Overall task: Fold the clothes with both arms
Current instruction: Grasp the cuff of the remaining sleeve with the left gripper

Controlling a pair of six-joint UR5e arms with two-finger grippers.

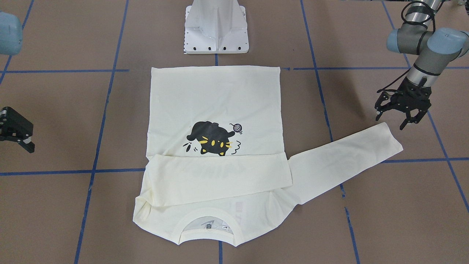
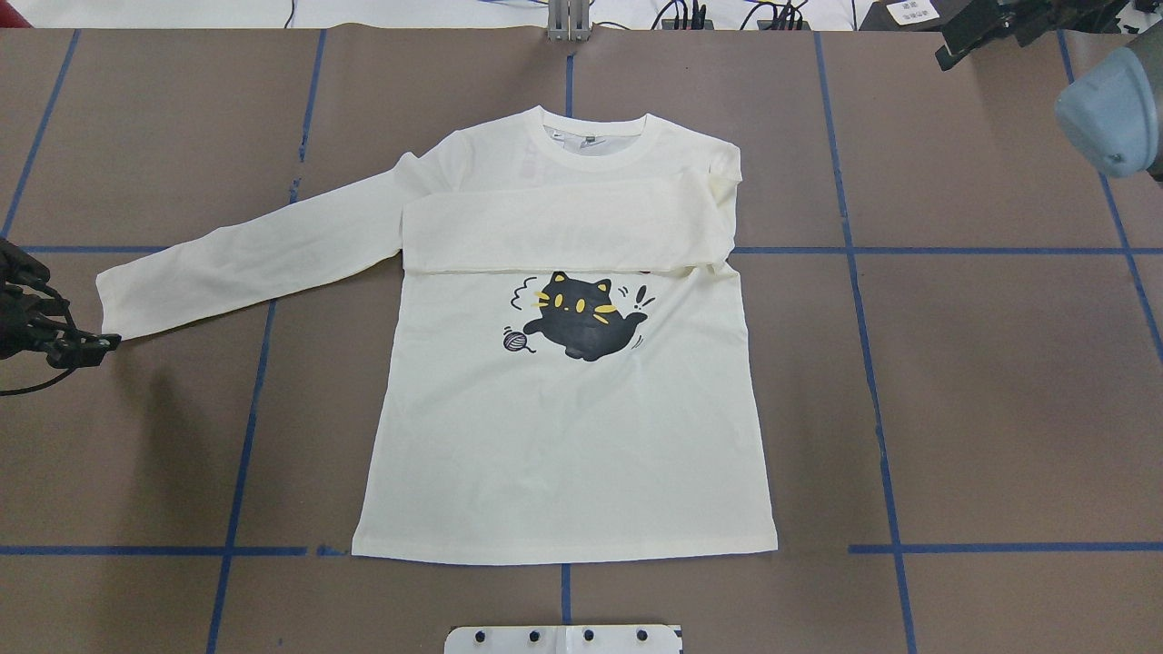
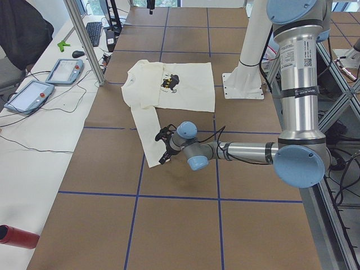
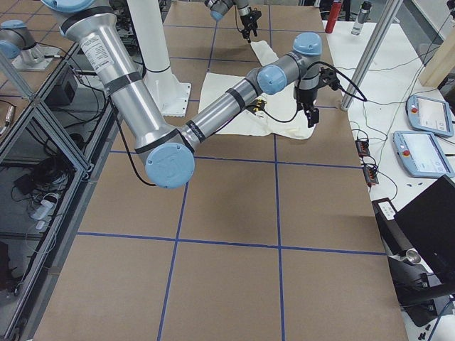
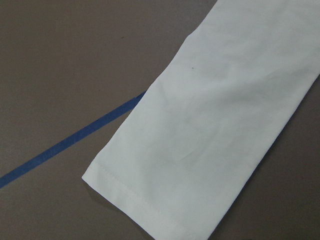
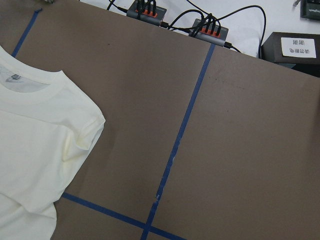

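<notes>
On the brown table (image 2: 999, 409) the cream cat-print shirt (image 2: 563, 454) lay flat, print up, one sleeve (image 2: 554, 227) folded across the chest and the other sleeve (image 2: 245, 263) stretched out sideways. The left gripper (image 1: 391, 121) hung just beside that sleeve's cuff (image 1: 390, 141), jaws spread wide and empty. The right gripper (image 1: 18, 135) sat well apart from the shirt; its jaws were open.

- Brown table (image 2: 999, 409) is carrying blue tape lines (image 2: 999, 548).
- Cream shirt (image 2: 563, 454) is lying flat on it, print up.
- White pedestal base (image 1: 216, 33) is standing near the hem.
</notes>
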